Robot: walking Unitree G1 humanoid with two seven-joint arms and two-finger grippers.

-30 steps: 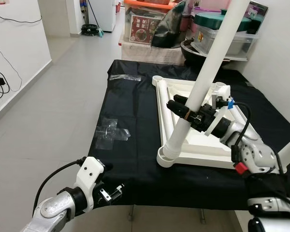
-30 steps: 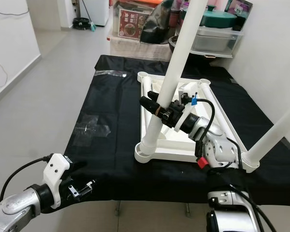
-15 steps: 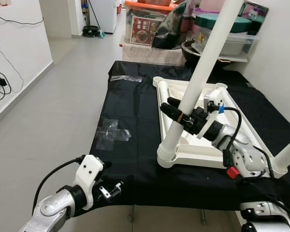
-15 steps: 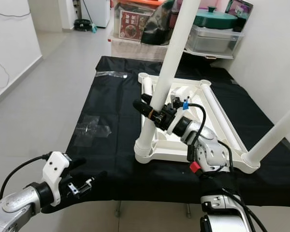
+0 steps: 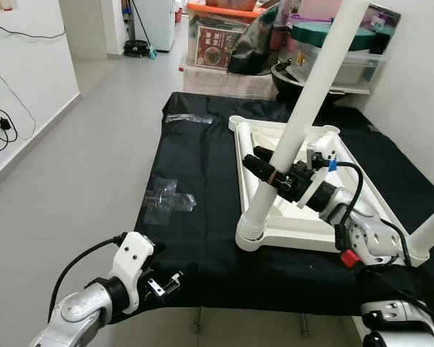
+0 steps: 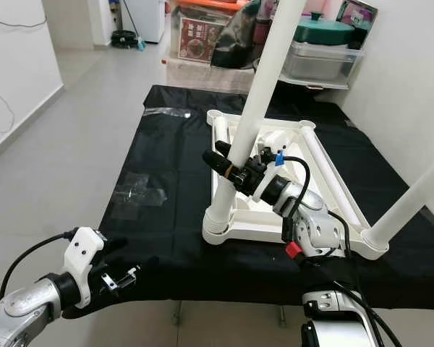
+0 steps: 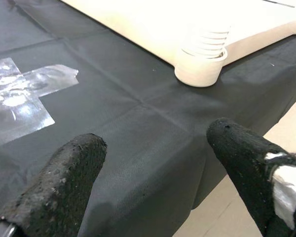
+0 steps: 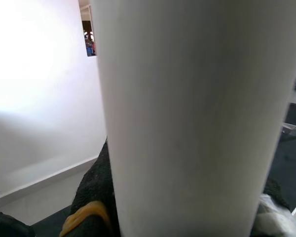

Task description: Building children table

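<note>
A white children's table top (image 5: 243, 155) lies upside down on a black cloth (image 5: 195, 166). A long white leg (image 5: 304, 94) stands tilted in the near-left corner socket (image 5: 251, 235). My right gripper (image 5: 266, 168) is shut on this leg a little above the socket; in the right wrist view the leg (image 8: 192, 118) sits right between the black fingers (image 8: 91, 197). My left gripper (image 5: 170, 281) hovers open at the cloth's near-left edge with nothing in it. The left wrist view looks past its fingers (image 7: 64, 182) at the corner socket (image 7: 201, 69).
A second white leg (image 5: 432, 231) rises from the table's near-right corner. Strips of clear tape (image 5: 166, 196) lie on the cloth's left side, another (image 5: 188, 117) at the far edge. Storage boxes and pots (image 5: 325, 43) stand behind the cloth. Tiled floor (image 5: 87, 144) lies to the left.
The leg has rocked slightly in its socket with my right gripper still shut on it. The left gripper has hardly moved.
</note>
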